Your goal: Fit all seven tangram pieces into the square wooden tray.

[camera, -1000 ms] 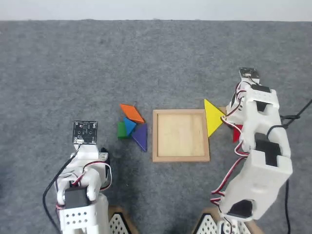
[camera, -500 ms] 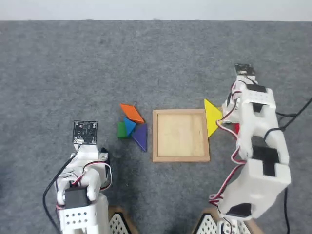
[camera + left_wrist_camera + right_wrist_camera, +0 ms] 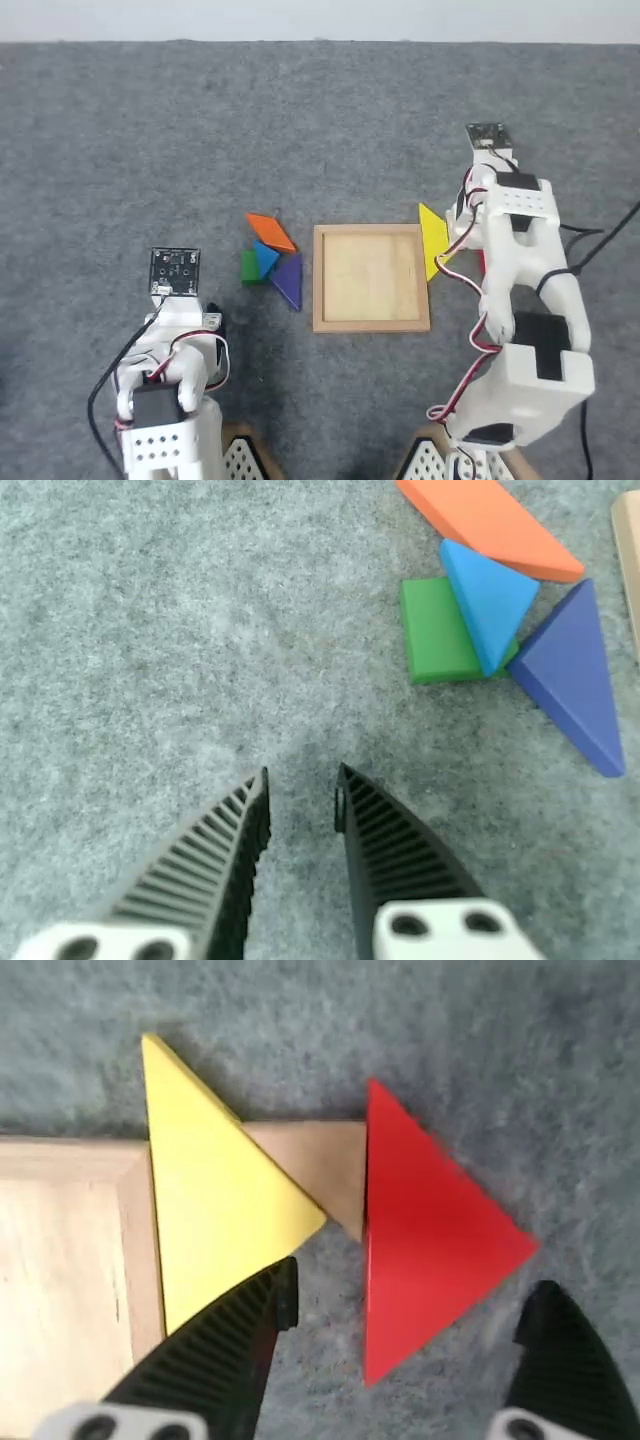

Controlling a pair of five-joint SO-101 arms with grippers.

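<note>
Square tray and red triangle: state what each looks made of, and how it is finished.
Square wooden tray: pale, unpainted-looking wood with a matt finish; its floor and rim show light tan with faint streaks like grain. Red triangle: smooth, evenly coloured matt face with crisp edges; probably painted wood, though plastic or foam cannot be ruled out.

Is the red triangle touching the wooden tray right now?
No, the red triangle lies apart from the wooden tray, with the yellow triangle sitting between them against the tray's rim.
</note>
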